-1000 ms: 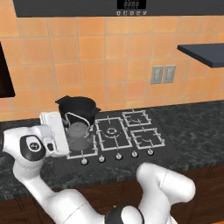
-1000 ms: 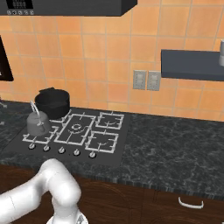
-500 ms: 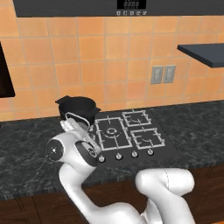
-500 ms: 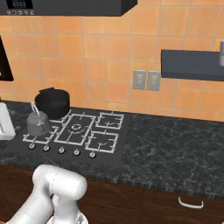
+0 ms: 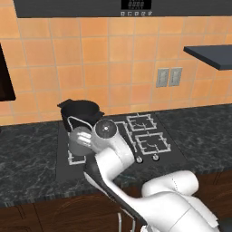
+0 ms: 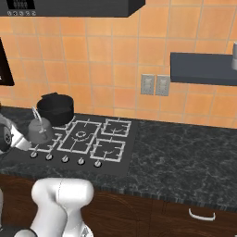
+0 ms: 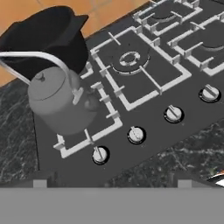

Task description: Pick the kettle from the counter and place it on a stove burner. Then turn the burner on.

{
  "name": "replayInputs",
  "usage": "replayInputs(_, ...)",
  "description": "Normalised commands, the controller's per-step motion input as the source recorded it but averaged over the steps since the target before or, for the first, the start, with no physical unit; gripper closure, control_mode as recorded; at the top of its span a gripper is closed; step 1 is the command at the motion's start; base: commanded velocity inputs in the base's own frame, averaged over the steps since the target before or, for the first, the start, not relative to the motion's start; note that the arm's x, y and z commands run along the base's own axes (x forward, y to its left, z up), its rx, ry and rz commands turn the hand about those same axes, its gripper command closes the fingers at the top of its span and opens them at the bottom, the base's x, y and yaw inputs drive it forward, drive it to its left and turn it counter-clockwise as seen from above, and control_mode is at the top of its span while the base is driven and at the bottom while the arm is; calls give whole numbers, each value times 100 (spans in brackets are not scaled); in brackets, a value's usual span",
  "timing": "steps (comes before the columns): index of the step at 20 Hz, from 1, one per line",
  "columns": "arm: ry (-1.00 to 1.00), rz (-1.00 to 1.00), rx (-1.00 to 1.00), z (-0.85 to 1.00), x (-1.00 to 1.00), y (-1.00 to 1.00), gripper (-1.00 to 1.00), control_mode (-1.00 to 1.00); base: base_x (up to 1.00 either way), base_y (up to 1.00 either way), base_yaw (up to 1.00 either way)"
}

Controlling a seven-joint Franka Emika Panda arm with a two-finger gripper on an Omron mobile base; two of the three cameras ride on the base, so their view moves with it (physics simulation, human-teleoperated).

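The grey kettle stands upright on the front left burner of the black stove, its wire handle arched over the lid. In the base views the kettle is on that same burner. My gripper is open with nothing between its fingers. It hangs low over the stove's front edge, short of the row of silver knobs and apart from the kettle. The dark marbled counter runs on both sides of the stove.
A black two-handled pot sits on the back left burner, right behind the kettle. My arm's elbow rises over the stove's front middle. A dark shelf hangs on the tiled wall at the right.
The arm has swung from the stove's left side toward its front, the elbow moving right. The kettle and the pot have stayed where they were, and the gripper stays open.
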Motion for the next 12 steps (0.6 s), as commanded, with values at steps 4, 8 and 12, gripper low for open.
replayInputs(4,60,29,-7,0,-23,26,-100,-100,0,0,0)
replayInputs(8,46,20,-14,-4,-6,35,-100,-100,0,0,0)
replayInputs(12,10,6,-10,-10,0,27,-100,-100,0,0,0)
